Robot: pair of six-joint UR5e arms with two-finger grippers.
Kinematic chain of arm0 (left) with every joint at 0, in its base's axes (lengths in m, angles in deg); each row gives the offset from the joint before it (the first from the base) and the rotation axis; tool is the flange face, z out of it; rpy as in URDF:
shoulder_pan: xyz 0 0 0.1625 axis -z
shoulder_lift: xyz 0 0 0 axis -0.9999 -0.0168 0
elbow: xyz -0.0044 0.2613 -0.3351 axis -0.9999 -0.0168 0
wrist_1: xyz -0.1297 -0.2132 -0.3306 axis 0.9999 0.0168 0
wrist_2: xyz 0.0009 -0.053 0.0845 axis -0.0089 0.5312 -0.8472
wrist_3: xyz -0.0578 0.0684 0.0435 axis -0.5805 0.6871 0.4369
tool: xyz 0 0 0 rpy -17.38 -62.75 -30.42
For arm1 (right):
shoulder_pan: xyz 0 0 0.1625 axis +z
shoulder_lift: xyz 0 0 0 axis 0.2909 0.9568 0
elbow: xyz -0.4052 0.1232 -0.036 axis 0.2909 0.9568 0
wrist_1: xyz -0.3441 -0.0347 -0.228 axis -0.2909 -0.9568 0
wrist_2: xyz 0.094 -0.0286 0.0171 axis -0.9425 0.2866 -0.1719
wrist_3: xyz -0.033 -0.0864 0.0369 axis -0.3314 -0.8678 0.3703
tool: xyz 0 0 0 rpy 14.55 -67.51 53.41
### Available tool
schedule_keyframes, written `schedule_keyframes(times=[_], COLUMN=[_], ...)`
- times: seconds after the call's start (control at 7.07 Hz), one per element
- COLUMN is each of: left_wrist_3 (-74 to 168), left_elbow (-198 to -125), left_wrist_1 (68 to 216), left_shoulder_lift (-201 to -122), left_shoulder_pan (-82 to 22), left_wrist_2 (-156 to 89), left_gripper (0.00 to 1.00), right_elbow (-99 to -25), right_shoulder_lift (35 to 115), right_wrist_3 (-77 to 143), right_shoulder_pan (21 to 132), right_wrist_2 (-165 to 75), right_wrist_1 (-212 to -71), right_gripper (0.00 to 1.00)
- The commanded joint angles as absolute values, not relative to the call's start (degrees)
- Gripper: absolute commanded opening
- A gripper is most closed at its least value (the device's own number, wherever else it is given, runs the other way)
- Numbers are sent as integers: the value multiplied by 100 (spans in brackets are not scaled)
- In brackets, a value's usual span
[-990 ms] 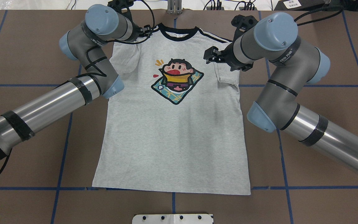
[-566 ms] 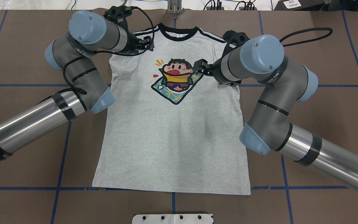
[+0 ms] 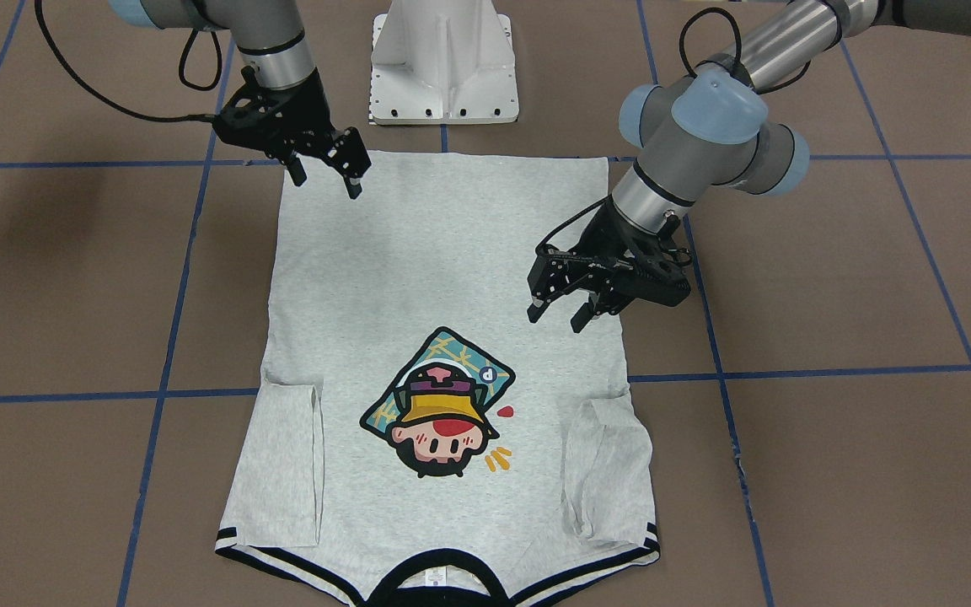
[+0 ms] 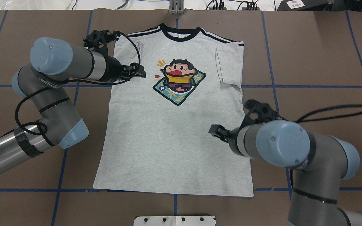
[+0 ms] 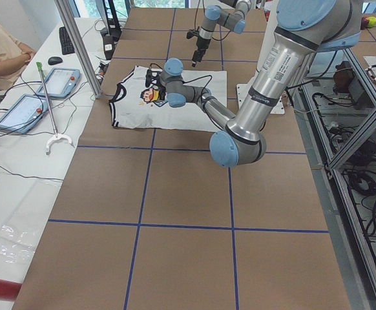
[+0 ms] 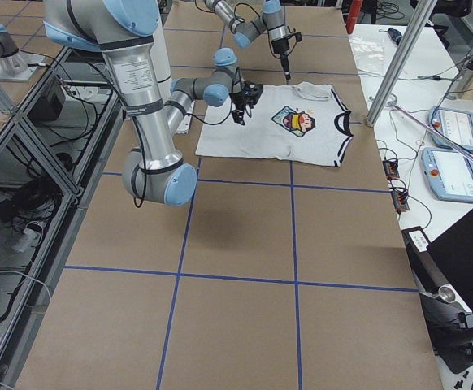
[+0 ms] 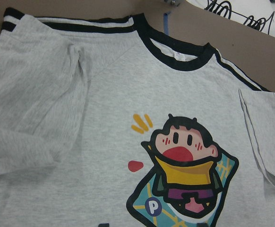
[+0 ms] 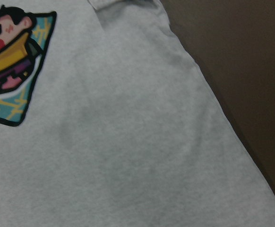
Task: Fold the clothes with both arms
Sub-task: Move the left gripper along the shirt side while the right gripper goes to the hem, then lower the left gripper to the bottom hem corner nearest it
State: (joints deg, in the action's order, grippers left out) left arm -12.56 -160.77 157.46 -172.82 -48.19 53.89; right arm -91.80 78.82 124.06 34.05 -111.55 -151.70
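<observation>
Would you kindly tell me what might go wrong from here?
The folded-in left sleeve lies rumpled, so it may bunch or flop open once the T-shirt is lifted. The open left pincer hovers near the print, the open right pincer farther toward the hem; uneven grasps could skew the fold.

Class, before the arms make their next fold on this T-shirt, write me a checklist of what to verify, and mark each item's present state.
1. T-shirt lies flat, print facing up: ok.
2. Left gripper open and empty: ok.
3. Right gripper open and empty: ok.
4. Right-side sleeve folded in, lying smooth: ok.
5. Left-side sleeve folded in smoothly: not ok, it is rumpled.
6. Hem straight and still unfolded: ok.
</observation>
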Motion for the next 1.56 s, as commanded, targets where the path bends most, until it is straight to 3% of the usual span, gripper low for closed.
schedule_keyframes(times=[0.0, 0.28, 0.71, 1.41], left_wrist_3=[-1238, -1247, -1247, -1247], left_elbow=[-16129, -16155, -16164, -16164], left_wrist_1=[15746, 15746, 15746, 15746], left_shoulder_lift=[-17202, -17211, -17184, -17167], left_shoulder_pan=[-4870, -4870, -4870, -4870], left_wrist_2=[5392, 5392, 5383, 5383], left_gripper=[69, 70, 70, 70], right_elbow=[-9578, -9597, -9351, -9087], right_shoulder_lift=[8577, 9060, 9020, 8993], right_wrist_3=[13793, 14350, 14474, 14844], right_shoulder_pan=[2231, 2035, 1964, 1893], right_wrist_2=[-10280, -10250, -10268, -10259], right_wrist_1=[-15304, -15261, -15225, -14970], right_gripper=[91, 91, 90, 76])
